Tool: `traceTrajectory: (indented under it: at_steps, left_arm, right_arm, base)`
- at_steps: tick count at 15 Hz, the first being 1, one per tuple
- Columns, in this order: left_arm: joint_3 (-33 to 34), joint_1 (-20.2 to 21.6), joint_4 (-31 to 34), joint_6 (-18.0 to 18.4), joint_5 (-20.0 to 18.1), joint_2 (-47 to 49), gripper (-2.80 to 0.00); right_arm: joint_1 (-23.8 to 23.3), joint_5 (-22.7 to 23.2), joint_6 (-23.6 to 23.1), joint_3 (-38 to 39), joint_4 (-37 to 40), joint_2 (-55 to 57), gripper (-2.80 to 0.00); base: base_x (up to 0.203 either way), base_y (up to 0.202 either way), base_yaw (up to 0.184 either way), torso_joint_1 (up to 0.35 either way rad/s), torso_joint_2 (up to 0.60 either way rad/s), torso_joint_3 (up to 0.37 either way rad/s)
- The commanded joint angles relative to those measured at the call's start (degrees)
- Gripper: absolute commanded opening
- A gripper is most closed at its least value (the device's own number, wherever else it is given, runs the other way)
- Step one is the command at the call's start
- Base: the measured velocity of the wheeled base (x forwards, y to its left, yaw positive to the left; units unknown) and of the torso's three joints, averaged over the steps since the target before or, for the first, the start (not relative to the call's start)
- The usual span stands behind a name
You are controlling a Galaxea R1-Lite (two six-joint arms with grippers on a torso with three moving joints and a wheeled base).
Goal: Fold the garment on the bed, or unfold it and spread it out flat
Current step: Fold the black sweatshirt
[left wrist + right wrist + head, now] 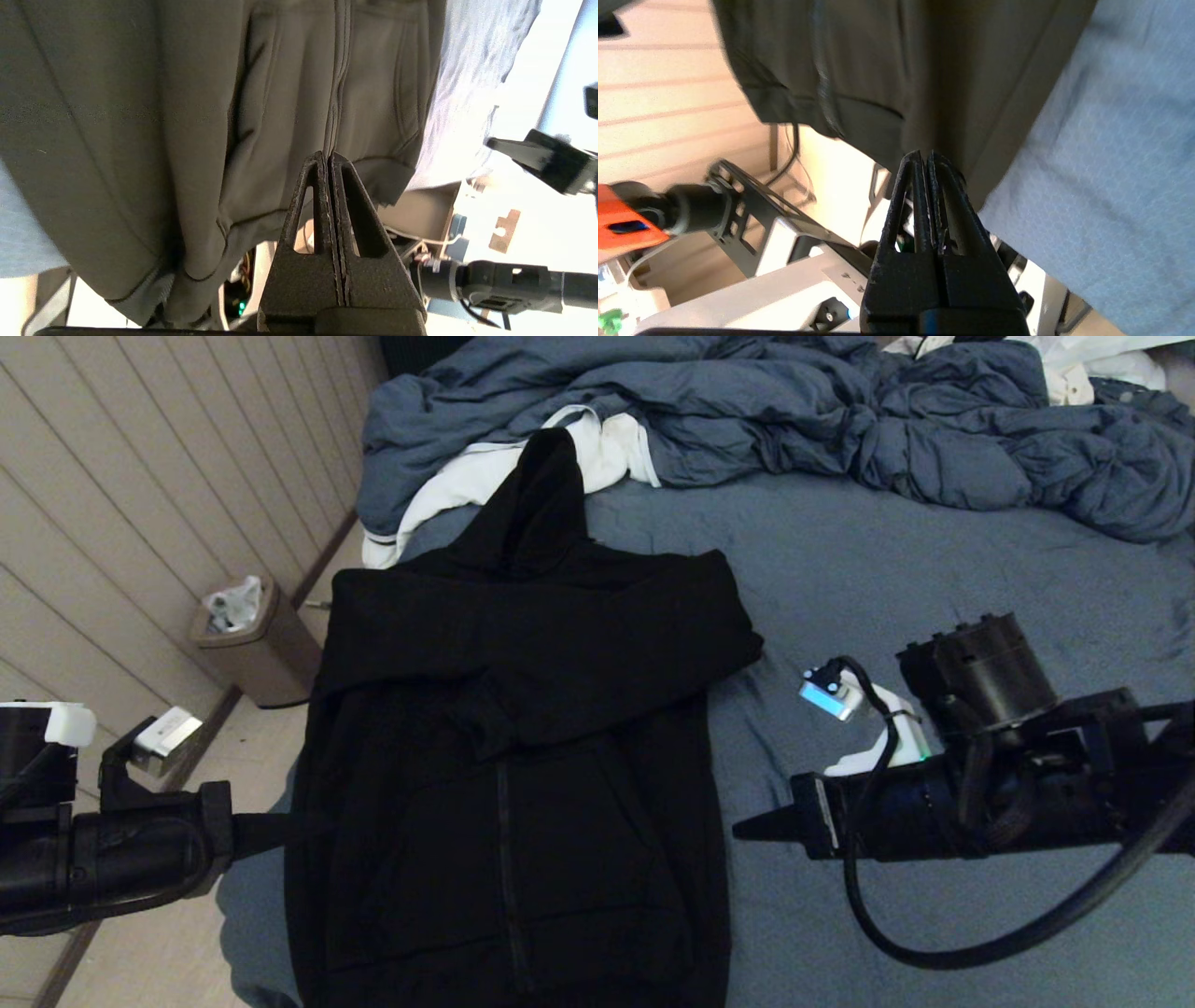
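Observation:
The garment [523, 709] is a black zip hoodie lying face up on the bed [887, 569], hood pointing away from me, both sleeves crossed over the chest. Its hem hangs over the near edge of the mattress. My left gripper [275, 831] is shut at the hoodie's left side edge, level with the pocket. The left wrist view shows its fingers [327, 156] pressed together over the zipper area [341, 70], nothing between them. My right gripper [742, 831] is shut just beside the hoodie's right edge. Its tips [924, 156] meet empty at the border of garment [901, 56] and sheet [1111, 163].
A rumpled blue-grey duvet [794, 411] fills the far side of the bed. A white cloth [597, 453] lies under the hood. A waste bin [257, 649] stands on the floor left of the bed, beside a panelled wall [140, 476]. Bare sheet stretches right of the hoodie.

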Motion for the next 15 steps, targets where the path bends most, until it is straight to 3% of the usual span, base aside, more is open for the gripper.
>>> traceTrajectory:
  at_steps: [1,6,11,12,13,14,15]
  left_arm:
    - [0.36,-1.31,-0.1,-0.15,-0.04,1.19,-2.8]
    - [4.3,-2.45,-0.15,4.07,0.01,0.54,-2.8]
    - [5.93,-2.46,-0.25,4.39,0.02,-0.14,-2.8]
    - [6.02,-2.46,-0.27,4.39,0.1,-0.14,-2.8]
    - [6.08,-2.46,-0.27,4.34,0.28,-0.29,-2.12]
    - [6.2,-2.46,-0.27,4.4,0.28,-0.74,0.0]
    - [6.29,-2.46,-0.27,4.42,0.19,-0.93,0.0]
  right_arm:
    - [0.1,0.16,-0.01,0.63,-0.06,3.3,-2.8]
    - [0.62,-0.02,-2.28,2.81,-2.32,6.39,-2.8]
    - [1.09,-0.23,-3.19,3.68,-2.32,6.47,-2.8]
    - [1.45,-0.35,-3.19,3.8,-2.32,6.45,0.0]
    - [1.67,-0.37,-3.19,4.04,-2.41,6.21,0.0]
    - [1.67,-0.37,-3.28,4.04,-2.41,6.26,0.0]
    - [1.67,-0.28,-3.28,3.95,-2.41,6.43,0.0]
  base:
    - [0.0,0.0,0.0,0.0,0.0,0.0]
    - [0.0,0.0,0.0,0.0,0.0,0.0]
    - [0.0,0.0,0.0,0.0,0.0,0.0]
    - [0.0,0.0,0.0,0.0,0.0,0.0]
    - [0.0,0.0,0.0,0.0,0.0,0.0]
    - [0.0,0.0,0.0,0.0,0.0,0.0]
    - [0.0,0.0,0.0,0.0,0.0,0.0]
